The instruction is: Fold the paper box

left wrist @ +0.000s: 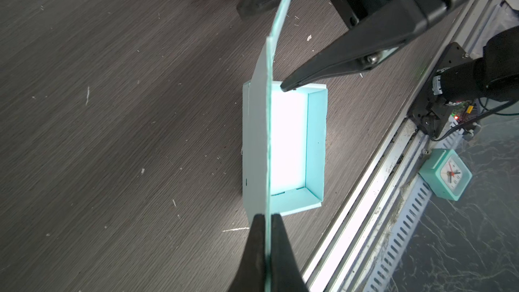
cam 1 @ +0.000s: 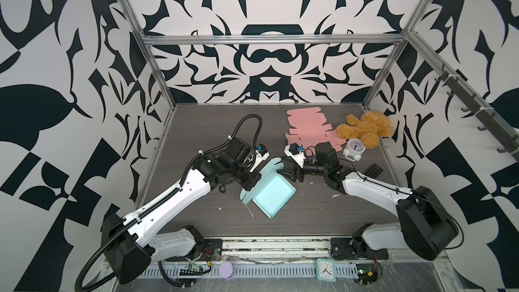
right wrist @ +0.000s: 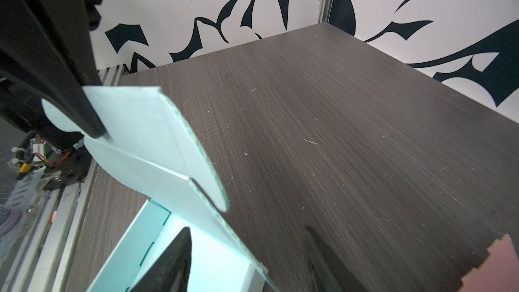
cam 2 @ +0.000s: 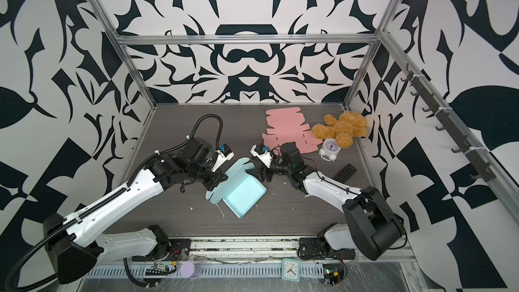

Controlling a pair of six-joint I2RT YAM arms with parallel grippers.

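The left gripper (left wrist: 268, 220) is pinched tight on the edge of the lid (left wrist: 258, 136), at the bottom of its wrist view. It holds that panel standing on edge over the open tray. The right gripper (right wrist: 247, 227) has its jaws apart, one on each side of the raised lid. In the left wrist view one black fingertip (left wrist: 285, 87) sits at the tray's upper corner, though I can't quite tell whether it touches the card.

The paper box (cam 1: 271, 196), pale blue, rests on the dark wood-grain table (cam 1: 196, 125) at the centre of both top views. Its side walls are up and the lid's rounded end is lifted between the two grippers.

Further out, toward the upper right, a flat pink cardboard blank (cam 1: 304, 127) lies on the table. A tan teddy bear (cam 1: 365, 129) sits just beside it, and a small white alarm clock (cam 1: 355, 148) stands just below the bear. A black remote (cam 1: 373, 170) lies near the right arm. A teal square clock (cam 1: 325, 269) sits on the rail at the bottom edge.
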